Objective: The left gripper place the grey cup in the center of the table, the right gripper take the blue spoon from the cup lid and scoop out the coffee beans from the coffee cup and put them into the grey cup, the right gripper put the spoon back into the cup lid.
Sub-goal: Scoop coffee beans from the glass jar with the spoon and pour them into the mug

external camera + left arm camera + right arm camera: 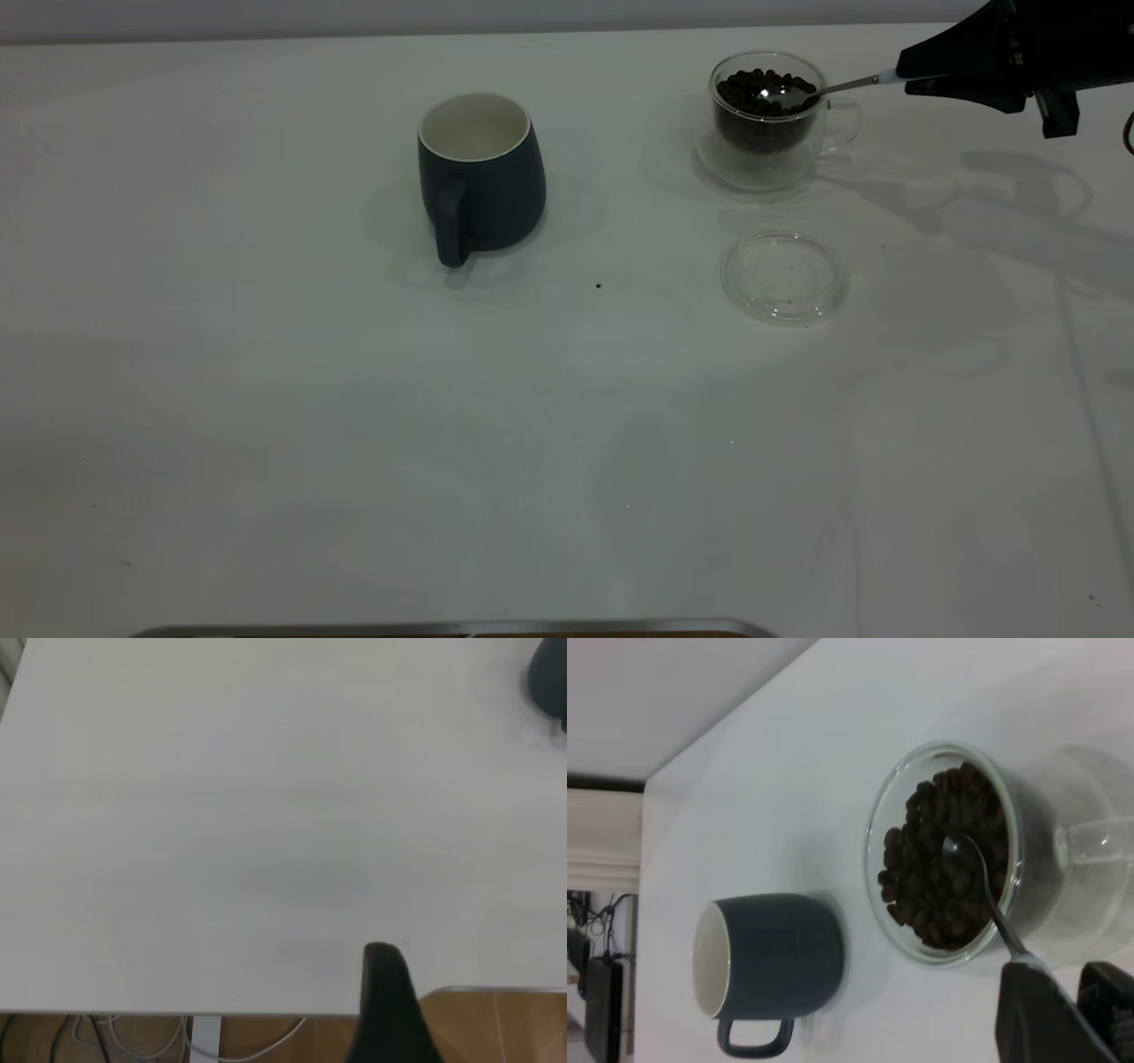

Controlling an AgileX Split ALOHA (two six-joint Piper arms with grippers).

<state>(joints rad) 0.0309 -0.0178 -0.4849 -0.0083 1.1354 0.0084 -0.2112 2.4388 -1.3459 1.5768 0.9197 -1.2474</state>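
Right end effector [905, 80] grips the blue spoon [819, 89] (bowl resting on coffee beans [762, 93]); dig deeper, lift level.

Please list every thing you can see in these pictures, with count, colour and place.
grey cup: one, dark navy-grey with cream inside, upright near the table's middle.
coffee cup: one, clear glass, far right.
coffee beans: a heap, dark brown, inside the coffee cup.
cup lid: one, clear glass, nothing on it, in front of the coffee cup.
blue spoon: one, metal, bowl on the beans.
table: one, white.
right gripper: black, far right, holding the spoon's handle.
left gripper: black, at the table's edge.
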